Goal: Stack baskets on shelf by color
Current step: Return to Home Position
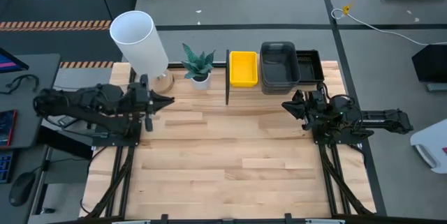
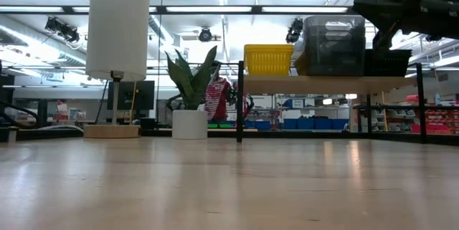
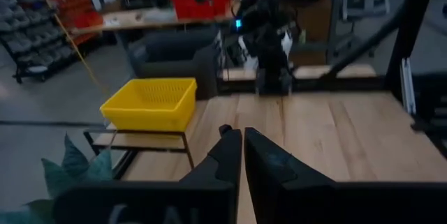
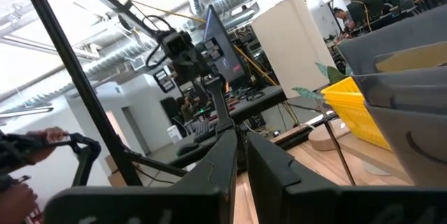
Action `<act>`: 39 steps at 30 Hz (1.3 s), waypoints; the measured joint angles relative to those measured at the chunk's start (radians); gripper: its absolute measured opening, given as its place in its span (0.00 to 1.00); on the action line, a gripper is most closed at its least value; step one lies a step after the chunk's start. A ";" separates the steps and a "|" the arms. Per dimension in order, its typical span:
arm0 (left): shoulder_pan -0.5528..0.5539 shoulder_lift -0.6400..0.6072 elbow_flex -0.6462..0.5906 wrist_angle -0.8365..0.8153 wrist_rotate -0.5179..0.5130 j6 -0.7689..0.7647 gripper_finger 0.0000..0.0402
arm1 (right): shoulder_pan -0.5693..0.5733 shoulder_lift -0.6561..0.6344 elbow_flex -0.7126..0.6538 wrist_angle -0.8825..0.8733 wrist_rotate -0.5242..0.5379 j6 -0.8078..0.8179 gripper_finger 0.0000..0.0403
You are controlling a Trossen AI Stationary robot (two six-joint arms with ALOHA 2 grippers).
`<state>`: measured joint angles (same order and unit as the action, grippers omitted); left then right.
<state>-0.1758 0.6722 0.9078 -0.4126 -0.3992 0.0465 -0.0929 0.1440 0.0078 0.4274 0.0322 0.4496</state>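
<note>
A: Where were the baskets in that frame?

B: All on the shelf [image 2: 287, 84], one row. From the top cam: yellow baskets [image 1: 243, 68] at the shelf's 9 o'clock end, grey baskets [image 1: 279, 65] in the middle, black baskets [image 1: 310, 64] at the 3 o'clock end. Grey looked to touch black. Yellow sat just beside grey w/ a slim gap. On the low cam the grey pile stood tallest, yellow & black lower. Couldn't count pcs per pile.

A: Shelf pos?

B: Along the table [image 1: 230, 161] edge at 12 o'clock, shifted a bit toward 1. Board was level, raised on thin black posts.

A: Grippers?

B: Left gripper [image 1: 167, 100] was at approx 9 o'clock of the table, nose aimed toward 3. Its wrist cam showed the fingers pinched to a hairline slit, nothing between them. Right gripper [image 1: 286, 105] was at approx 3 o'clock, aimed toward 9, near the shelf at 6 o'clock of the grey pile, not touching it. Its fingertips met, also empty. Both arms sat folded over their own bases.

A: Anything else on deck?

B: White cylinder lamp [image 1: 140, 39] at 11 o'clock on a round wooden foot. Potted plant [image 1: 198, 63] stood between the lamp & the shelf, just beside the yellow end.
</note>
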 joint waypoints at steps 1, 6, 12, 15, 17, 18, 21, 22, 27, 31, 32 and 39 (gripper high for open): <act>0.000 -0.020 -0.036 0.040 0.000 0.000 0.06 | 0.000 0.000 0.000 0.001 0.000 0.000 0.09; 0.000 -0.108 -0.193 0.189 0.000 -0.001 0.09 | 0.000 0.000 0.000 0.002 0.000 0.000 0.10; 0.000 -0.218 -0.346 0.280 0.000 -0.008 0.08 | 0.000 0.000 0.000 0.002 0.000 0.000 0.10; 0.000 -0.276 -0.426 0.299 0.000 -0.008 0.06 | 0.000 0.000 0.000 0.002 0.000 0.000 0.10; 0.000 -0.313 -0.486 0.300 0.000 -0.008 0.06 | 0.000 0.000 0.000 0.002 0.000 0.000 0.10; 0.000 -0.334 -0.518 0.299 0.000 -0.008 0.06 | 0.000 0.000 0.000 0.002 0.000 0.000 0.10; 0.000 -0.397 -0.614 0.311 0.000 -0.012 0.07 | 0.000 0.000 0.000 0.002 0.000 0.000 0.10; 0.000 -0.420 -0.646 0.328 0.000 -0.014 0.07 | 0.000 0.000 0.000 0.002 0.000 0.000 0.09; 0.000 -0.513 -0.771 0.421 -0.001 -0.009 0.09 | 0.000 0.000 0.000 0.002 0.000 0.000 0.09; 0.002 -0.570 -0.827 0.430 0.000 -0.009 0.08 | 0.000 0.000 0.000 0.002 0.000 0.000 0.09; 0.005 -0.582 -0.838 0.426 0.000 -0.009 0.08 | 0.000 0.000 0.000 0.002 0.000 0.000 0.09; 0.033 -0.656 -0.870 0.408 0.001 -0.001 0.07 | 0.000 0.000 0.000 0.002 0.000 0.000 0.09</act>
<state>-0.1424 0.0162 0.0380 -0.0050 -0.3985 0.0451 -0.0929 0.1440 0.0074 0.4290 0.0326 0.4496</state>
